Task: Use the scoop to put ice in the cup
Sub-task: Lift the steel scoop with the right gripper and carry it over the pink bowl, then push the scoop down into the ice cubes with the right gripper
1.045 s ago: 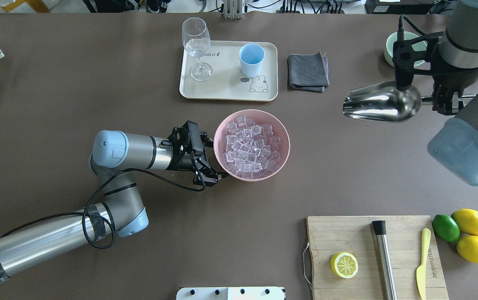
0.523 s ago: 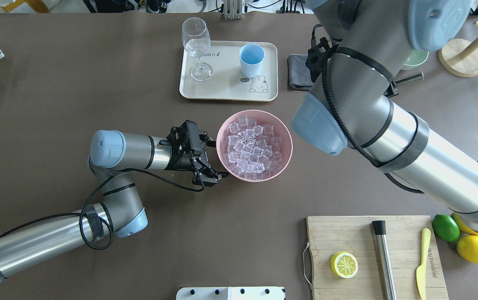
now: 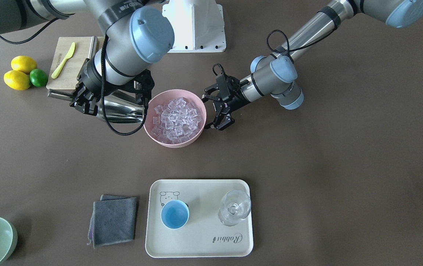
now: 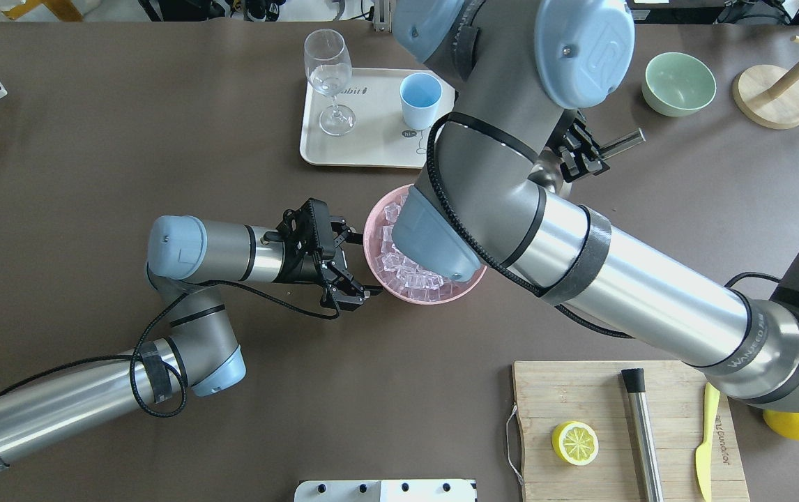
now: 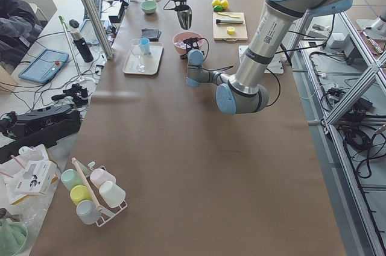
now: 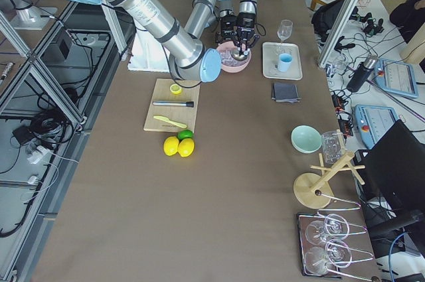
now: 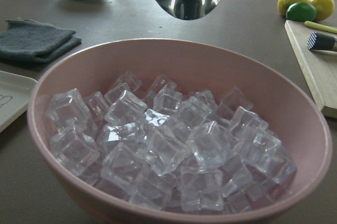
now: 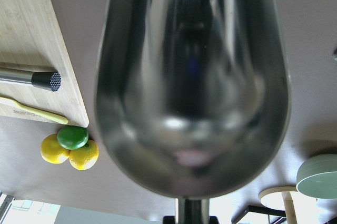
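Your right pincer clamps the scoop by its handle, mouth just beside the pink bowl and aimed at the ice. Left pincer, spread wide, sits at the bowl's opposite side, likely to brace it.

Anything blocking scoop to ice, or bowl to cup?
Nothing visible. The scoop, held by the right gripper, hangs just outside and above the rim of the pink bowl, open air to the ice. Bare table runs from there to the cup on the tray; the wine glass stands aside.
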You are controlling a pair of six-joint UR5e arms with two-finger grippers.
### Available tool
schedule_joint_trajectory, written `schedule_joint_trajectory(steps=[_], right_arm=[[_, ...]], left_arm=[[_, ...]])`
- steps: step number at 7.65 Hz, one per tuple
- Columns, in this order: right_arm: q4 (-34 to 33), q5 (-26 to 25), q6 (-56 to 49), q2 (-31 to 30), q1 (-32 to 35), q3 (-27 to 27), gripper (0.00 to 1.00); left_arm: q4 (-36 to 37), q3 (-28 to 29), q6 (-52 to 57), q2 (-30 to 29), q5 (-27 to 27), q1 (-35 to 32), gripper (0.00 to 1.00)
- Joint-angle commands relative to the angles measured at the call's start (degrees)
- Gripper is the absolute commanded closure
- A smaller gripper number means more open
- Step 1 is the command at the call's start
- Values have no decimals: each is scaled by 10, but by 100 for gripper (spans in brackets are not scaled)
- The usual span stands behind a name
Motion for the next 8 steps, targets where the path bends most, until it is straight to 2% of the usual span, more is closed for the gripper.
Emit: schedule_joint_trajectory(steps=[1, 5, 8], right_arm=[[-3, -18, 57, 12, -42, -30, 100], [-4, -21, 62, -8, -49, -32, 100], [0, -15, 109, -9, -49, -52, 100]], left_arm=[[1, -1, 0, 2, 0, 0, 2], [1, -1, 0, 2, 0, 0, 2], [1, -1, 0, 1, 0, 0, 2]])
